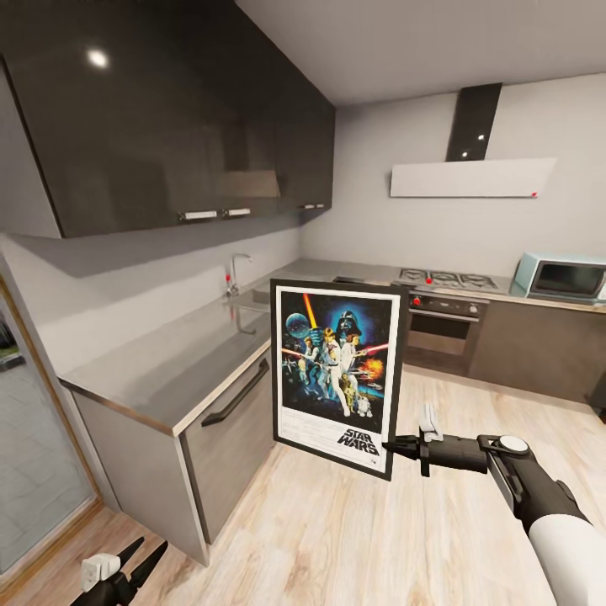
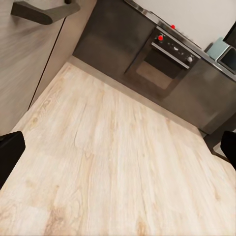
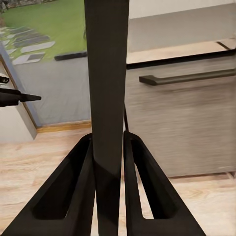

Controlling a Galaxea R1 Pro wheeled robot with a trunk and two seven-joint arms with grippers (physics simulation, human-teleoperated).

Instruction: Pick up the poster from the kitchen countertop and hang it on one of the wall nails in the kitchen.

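Note:
The poster [image 1: 338, 374] hangs upright in the air in front of the kitchen countertop [image 1: 168, 358], its black frame, white border and "STAR WARS" logo facing the head camera. My right gripper [image 1: 392, 443] is shut on the frame's lower right edge. In the right wrist view the frame's dark edge [image 3: 107, 98] runs straight up between the two fingers [image 3: 73, 187]. My left gripper [image 1: 139, 560] hangs low at the bottom left, open, holding nothing. Its dark fingertips [image 2: 10, 152] stand far apart over the wooden floor.
The worktop carries a sink with a chrome tap [image 1: 236, 271] and runs to a hob and oven [image 1: 442, 316]. A light blue microwave [image 1: 562, 276] sits at the far right. Dark wall cabinets [image 1: 168, 109] hang above. A glass door [image 1: 34, 454] is at left.

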